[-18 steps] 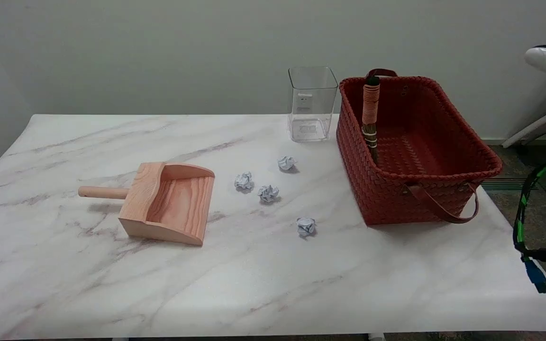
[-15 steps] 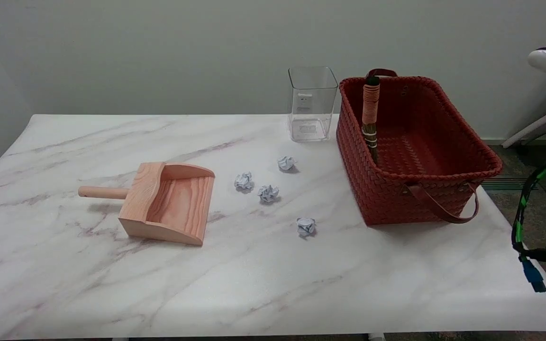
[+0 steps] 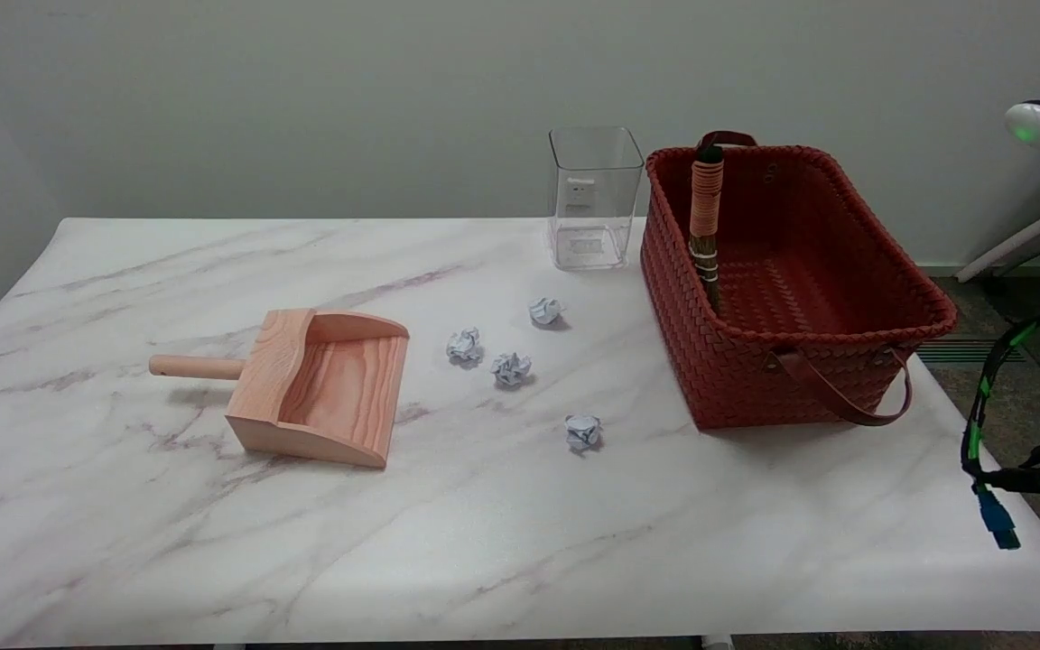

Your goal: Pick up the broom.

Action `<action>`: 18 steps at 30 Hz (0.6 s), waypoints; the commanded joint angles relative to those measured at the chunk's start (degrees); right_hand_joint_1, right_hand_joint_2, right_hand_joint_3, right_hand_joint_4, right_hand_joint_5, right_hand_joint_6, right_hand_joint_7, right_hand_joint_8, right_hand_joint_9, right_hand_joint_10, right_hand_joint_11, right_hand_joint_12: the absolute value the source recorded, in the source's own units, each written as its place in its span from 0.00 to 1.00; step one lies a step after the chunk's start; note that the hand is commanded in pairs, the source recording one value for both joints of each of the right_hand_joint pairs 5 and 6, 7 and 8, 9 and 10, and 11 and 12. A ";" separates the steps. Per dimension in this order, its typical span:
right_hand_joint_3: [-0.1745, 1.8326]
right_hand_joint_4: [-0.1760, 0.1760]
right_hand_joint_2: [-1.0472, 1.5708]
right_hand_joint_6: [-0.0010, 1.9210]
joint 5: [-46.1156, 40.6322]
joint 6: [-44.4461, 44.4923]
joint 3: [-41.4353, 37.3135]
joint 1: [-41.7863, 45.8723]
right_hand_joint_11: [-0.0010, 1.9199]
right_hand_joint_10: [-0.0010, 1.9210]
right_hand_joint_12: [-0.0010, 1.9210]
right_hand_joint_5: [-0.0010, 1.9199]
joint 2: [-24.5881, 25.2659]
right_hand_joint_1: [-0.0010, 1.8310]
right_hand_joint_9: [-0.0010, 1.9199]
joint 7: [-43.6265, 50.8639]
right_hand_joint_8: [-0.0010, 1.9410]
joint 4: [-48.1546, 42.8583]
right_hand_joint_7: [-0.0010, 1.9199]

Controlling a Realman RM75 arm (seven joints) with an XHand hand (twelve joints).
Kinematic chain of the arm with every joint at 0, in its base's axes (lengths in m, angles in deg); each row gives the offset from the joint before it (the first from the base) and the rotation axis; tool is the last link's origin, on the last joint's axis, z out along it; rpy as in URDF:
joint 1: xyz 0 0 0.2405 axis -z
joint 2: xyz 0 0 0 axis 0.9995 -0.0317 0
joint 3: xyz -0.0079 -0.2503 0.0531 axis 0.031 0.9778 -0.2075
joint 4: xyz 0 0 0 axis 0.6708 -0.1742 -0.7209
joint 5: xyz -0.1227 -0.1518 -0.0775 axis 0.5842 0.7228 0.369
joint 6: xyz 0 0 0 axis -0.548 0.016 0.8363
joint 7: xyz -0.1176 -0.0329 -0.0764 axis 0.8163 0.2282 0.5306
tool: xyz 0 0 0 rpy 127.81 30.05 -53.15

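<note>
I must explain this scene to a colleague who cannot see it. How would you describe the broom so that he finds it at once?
Look at the red woven basket on the right side of the marble table. Inside it, against its left wall, the broom stands nearly upright. It is the only thing in the basket: a dark stick with orange cord wound around its handle.

Smooth marble-look table [image 3: 484, 542], wooden dustpan [image 3: 321, 388], woven basket [image 3: 728, 379], clear glossy container [image 3: 594, 194], crumpled paper balls [image 3: 511, 368].

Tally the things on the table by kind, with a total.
Crumpled paper balls: 4
Wooden dustpan: 1
Clear container: 1
Red woven basket: 1
Broom, standing in the basket: 1
Total: 8
</note>
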 commanded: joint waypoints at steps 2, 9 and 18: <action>0.67 0.50 0.17 0.07 -2.41 -0.64 9.07 -2.63 0.44 0.31 0.44 0.07 -1.35 0.64 0.31 -6.61 0.27 -2.87 0.27; 0.67 0.50 0.16 0.04 -4.95 -10.77 17.36 -3.49 0.37 0.25 0.37 0.04 -1.75 0.64 0.25 -14.29 0.21 -9.45 0.21; 0.64 0.50 0.13 0.02 -5.52 -11.36 30.47 -7.18 0.34 0.22 0.34 0.02 -1.92 0.62 0.22 -27.46 0.18 -7.33 0.18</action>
